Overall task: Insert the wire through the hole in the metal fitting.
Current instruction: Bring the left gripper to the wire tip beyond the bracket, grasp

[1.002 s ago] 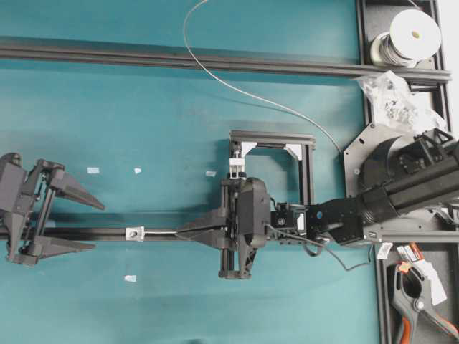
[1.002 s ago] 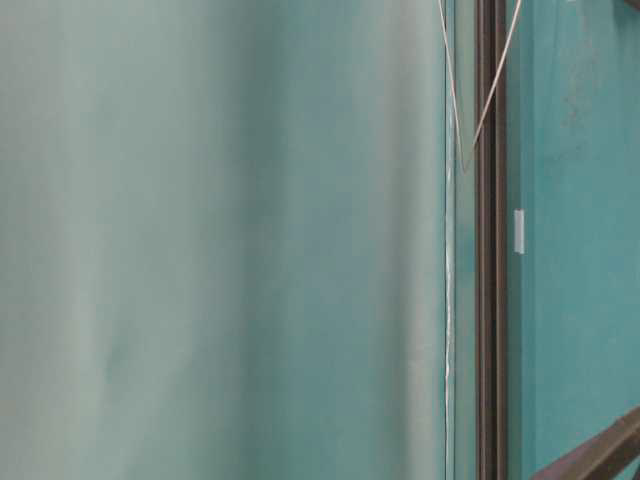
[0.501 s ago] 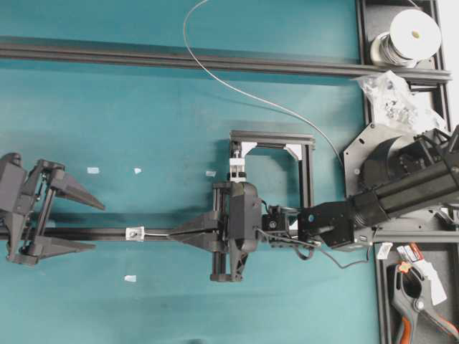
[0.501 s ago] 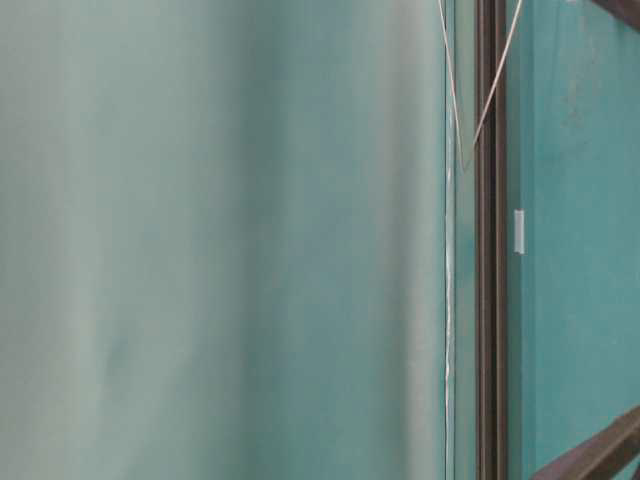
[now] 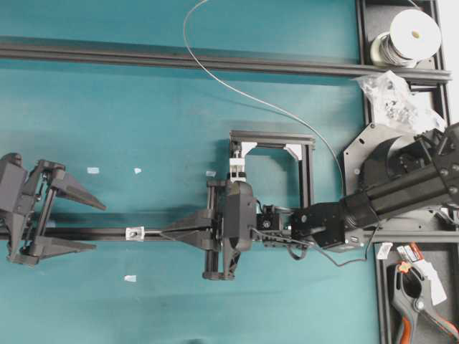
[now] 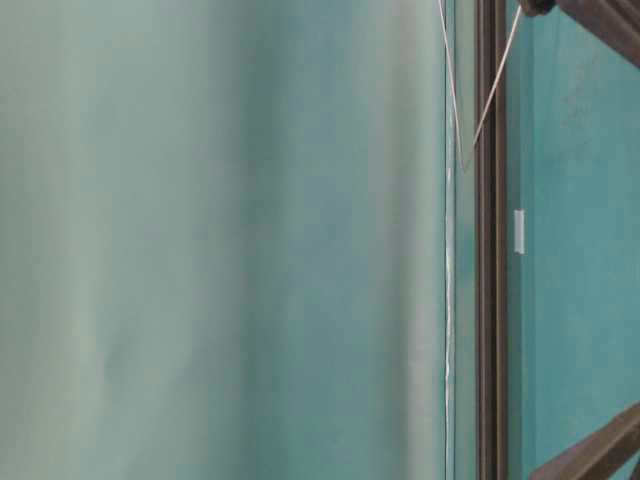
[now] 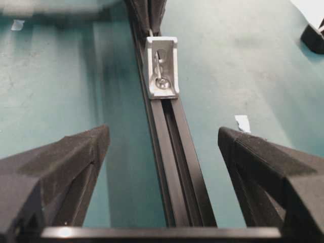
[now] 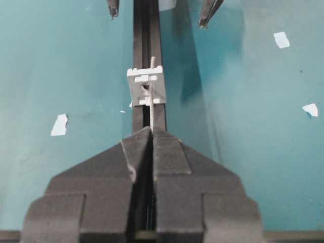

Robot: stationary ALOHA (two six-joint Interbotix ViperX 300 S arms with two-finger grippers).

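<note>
In the right wrist view the right gripper fills the foreground, its two black jaws pressed together on the wire, whose stiff free end runs straight ahead from the tips. That end reaches the fitting, a small silvery bracket sitting on the black rail, and passes at or through the hole, with a short tip showing past the bracket's far edge. White tape scraps lie on the teal mat to either side. Beyond, the two pointed fingertips of the other arm stand well apart on either side of the rail. From the left wrist, the left gripper is spread wide and holds nothing, one finger on each side of the rail, with the fitting farther along and the wire end showing in its slot. Overhead, the left gripper sits at the left edge, the fitting just right of it on the rail, and the right gripper points at it from the right, close but not touching. Behind, the wire arcs up across the mat, over a second rail, toward a spool in the far right corner. A bag of parts lies below the spool, and a clamp lies at the lower right.
</note>
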